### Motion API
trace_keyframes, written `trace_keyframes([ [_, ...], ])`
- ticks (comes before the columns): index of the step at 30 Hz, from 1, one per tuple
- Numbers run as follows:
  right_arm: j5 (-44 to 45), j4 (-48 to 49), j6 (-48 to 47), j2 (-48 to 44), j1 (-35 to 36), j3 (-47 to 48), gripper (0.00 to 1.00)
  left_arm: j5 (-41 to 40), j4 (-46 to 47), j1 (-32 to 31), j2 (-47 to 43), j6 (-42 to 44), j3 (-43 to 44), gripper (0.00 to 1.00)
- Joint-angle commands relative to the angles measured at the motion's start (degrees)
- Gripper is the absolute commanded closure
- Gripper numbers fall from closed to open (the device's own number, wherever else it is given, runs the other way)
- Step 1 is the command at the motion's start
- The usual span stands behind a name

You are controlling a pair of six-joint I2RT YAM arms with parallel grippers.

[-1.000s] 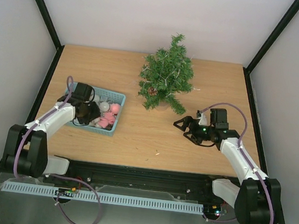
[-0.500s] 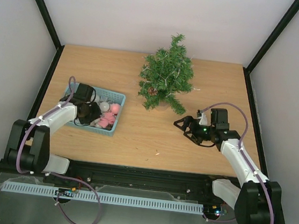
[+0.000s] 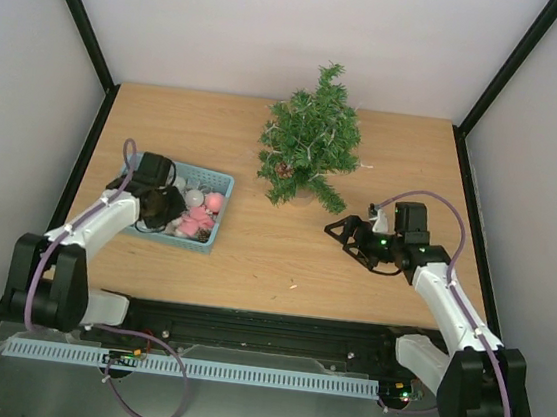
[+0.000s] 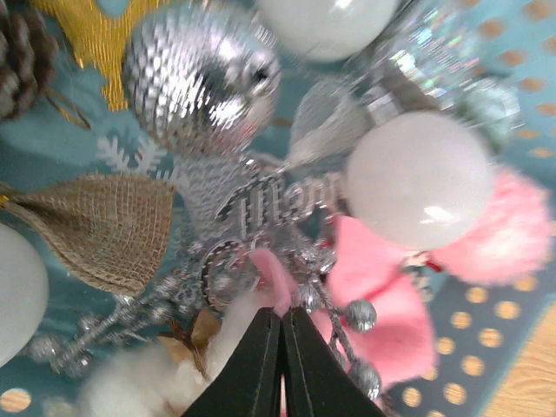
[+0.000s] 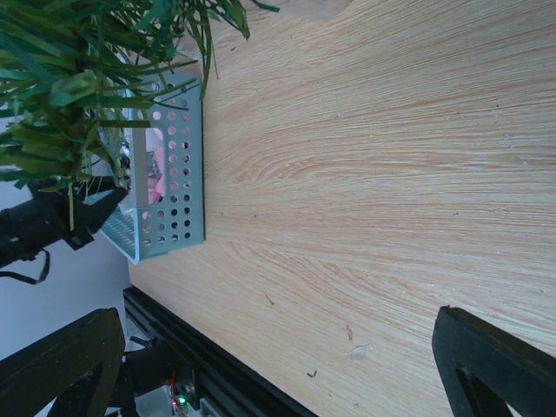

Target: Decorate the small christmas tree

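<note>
At the left, the picking step is judged to be in hand. The left gripper (image 3: 163, 205) is lowered into the teal basket (image 3: 207, 171) among the ornaments. In the wrist view its jaws are seen pressed together, the tips set against a pink felt piece (image 4: 382, 304) and a silver beaded sprig (image 4: 347, 317), below a silver ball (image 4: 200, 74) and a white ball (image 4: 420, 178). Whether anything thin is pinched between them cannot be told.

A slow lift is called for next, so that it can be checked whether one ornament comes away alone, since the pieces lie tangled.

In the middle, toward the far side of the table (image 3: 253, 256), the small christmas tree (image 3: 310, 137) is stood upright, well apart from the basket. A carry across to its branches is then needed.

At the right, the right gripper (image 3: 344, 238) is held low near the tree's foot, jaws wide apart, with nothing between them.
</note>
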Motion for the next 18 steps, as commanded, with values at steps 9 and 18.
trace_keyframes([
  [9, 0.42, -5.04, -0.31, -4.43, 0.14, 2.21, 0.01, -0.40, -14.03, 0.37, -13.59, 3.90, 14.64, 0.98],
  [18, 0.70, -5.38, -0.87, -8.97, 0.10, 1.12, 0.01, 1.39, -14.58, 0.38, -17.47, 6.25, 16.69, 0.98],
])
